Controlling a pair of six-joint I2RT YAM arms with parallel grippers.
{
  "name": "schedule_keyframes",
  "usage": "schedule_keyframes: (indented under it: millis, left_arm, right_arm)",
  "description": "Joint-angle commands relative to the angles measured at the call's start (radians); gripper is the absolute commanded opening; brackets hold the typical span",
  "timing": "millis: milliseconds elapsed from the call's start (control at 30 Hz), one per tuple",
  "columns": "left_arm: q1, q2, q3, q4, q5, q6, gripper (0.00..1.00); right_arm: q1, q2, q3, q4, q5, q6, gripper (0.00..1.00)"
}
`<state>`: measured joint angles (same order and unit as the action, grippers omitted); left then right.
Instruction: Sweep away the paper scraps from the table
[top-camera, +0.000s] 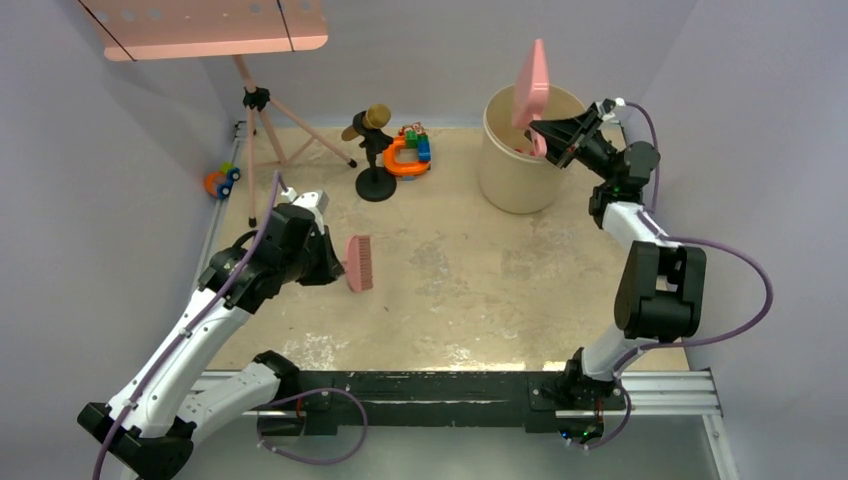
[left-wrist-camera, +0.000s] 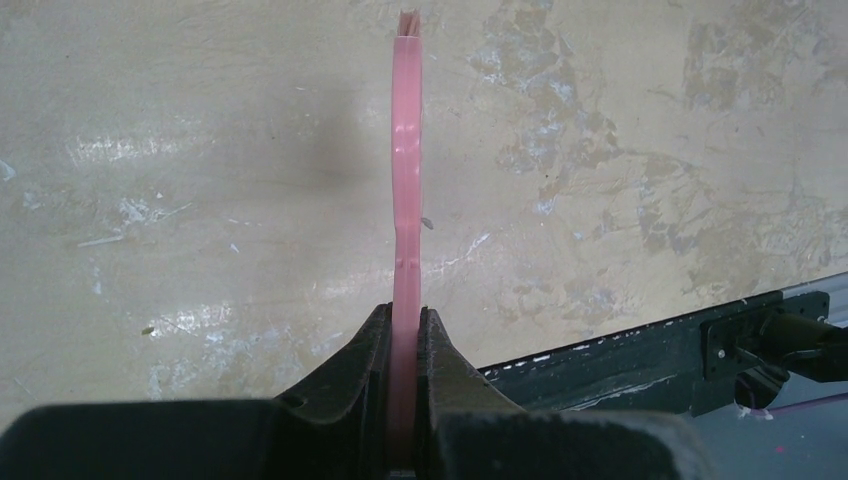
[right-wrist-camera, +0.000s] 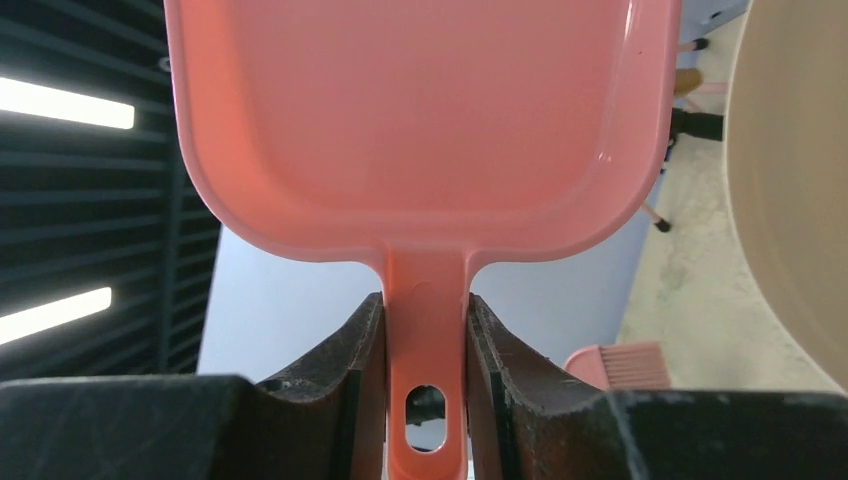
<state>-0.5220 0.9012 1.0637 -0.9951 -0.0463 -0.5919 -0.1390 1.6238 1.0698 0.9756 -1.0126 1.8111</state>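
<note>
CLEAN-UP NEARS ITS END: 2 arms work over a scuffed beige desk (top-camera: 480, 290). The right fingers (right-wrist-camera: 345, 375) are closed firmly on the handle of a pink dustpan (top-camera: 532, 80). It is tipped on its side edge, handle to the front and pan to the back, at the rim of a beige bucket (top-camera: 515, 175) in the far right corner. The left fingers (left-wrist-camera: 355, 375) are clamped fully shut on the thin handle of a matching pink brush (top-camera: 358, 262), which is held at left-centre, bristles toward the middle of the desk.

No paper scraps show anywhere on the desk, and the face of the pan seen from the wrist is bare (whether they lie inside the bucket cannot be told, as its floor is out of sight). Judged from this, the sweeping looks all but done and emptying the pan is the step in hand.

Doing it well means turning the pan's open lip down inside the bucket's mouth, not over its outer wall. The tilt should be steep enough that light wads slide off rather than flutter back onto the desk. The brush should wait well apart.
</note>
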Motion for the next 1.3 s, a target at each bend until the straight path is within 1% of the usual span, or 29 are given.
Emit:
schedule_keyframes:
  millis: [0,167,300,367,400,533,567,600,633,667,700,733,767,800,833,900,933,1000,1067,1133,1267]
  left_arm:
    - [0.002,-0.009,-0.007,0.066,0.034,-0.024,0.00]
    - [0.003,-0.014,-0.010,0.072,0.042,-0.033,0.00]
    - [0.002,-0.016,-0.017,0.075,0.042,-0.039,0.00]
    - [0.003,-0.016,-0.023,0.087,0.066,-0.045,0.00]
    - [0.002,-0.016,-0.028,0.094,0.075,-0.051,0.00]
    - [0.003,-0.016,-0.044,0.137,0.119,-0.071,0.00]
    - [0.003,-0.015,-0.046,0.146,0.127,-0.076,0.00]
    - [0.002,-0.012,-0.048,0.154,0.133,-0.080,0.00]
    - [0.002,-0.010,-0.049,0.162,0.137,-0.084,0.00]
    - [0.003,-0.007,-0.049,0.171,0.142,-0.087,0.00]
    - [0.002,-0.004,-0.050,0.178,0.145,-0.088,0.00]
    - [0.002,-0.002,-0.052,0.185,0.146,-0.090,0.00]
    - [0.002,0.001,-0.054,0.194,0.148,-0.093,0.00]
    - [0.002,0.003,-0.056,0.205,0.150,-0.095,0.00]
    - [0.002,0.007,-0.061,0.217,0.151,-0.097,0.00]
    - [0.003,0.015,-0.069,0.244,0.157,-0.106,0.00]
    - [0.003,0.021,-0.073,0.259,0.160,-0.111,0.00]
    - [0.003,0.032,-0.082,0.289,0.168,-0.117,0.00]
    - [0.002,0.044,-0.092,0.327,0.177,-0.113,0.00]
    - [0.003,0.059,-0.099,0.360,0.176,-0.108,0.00]
    - [0.002,0.103,-0.104,0.407,0.174,-0.107,0.00]
  right_arm:
    - [-0.007,0.045,-0.044,0.449,0.032,0.305,0.00]
    - [-0.007,0.090,-0.079,0.603,0.077,0.412,0.00]
    - [-0.009,0.103,-0.068,0.682,0.062,0.437,0.00]
    - [-0.008,0.086,-0.029,0.649,0.012,0.396,0.00]
    - [-0.009,0.066,-0.013,0.596,-0.016,0.355,0.00]
    - [-0.008,-0.053,0.022,0.278,-0.109,0.091,0.00]
    - [-0.006,-0.086,0.038,0.180,-0.137,0.010,0.00]
    - [-0.003,-0.136,0.054,0.045,-0.160,-0.102,0.00]
    - [0.001,-0.180,0.075,-0.119,-0.174,-0.242,0.00]
    - [0.005,-0.223,0.107,-0.364,-0.173,-0.421,0.00]
    - [0.013,-0.260,0.166,-0.656,-0.146,-0.658,0.00]
    - [0.028,-0.284,0.239,-0.953,-0.076,-0.888,0.00]
    - [0.053,-0.296,0.312,-1.206,0.012,-1.169,0.00]
    - [0.089,-0.304,0.362,-1.370,0.081,-1.298,0.00]
    - [0.124,-0.313,0.377,-1.454,0.127,-1.373,0.00]
    - [0.256,-0.334,0.347,-1.507,0.190,-1.451,0.00]
    - [0.303,-0.342,0.333,-1.553,0.245,-1.495,0.00]
    - [0.408,-0.366,0.281,-1.599,0.409,-1.545,0.00]
    - [0.484,-0.393,0.210,-1.621,0.585,-1.560,0.00]
    - [0.519,-0.418,0.110,-1.611,0.698,-1.554,0.00]
    - [0.553,-0.474,-0.052,-1.561,0.791,-1.533,0.00]
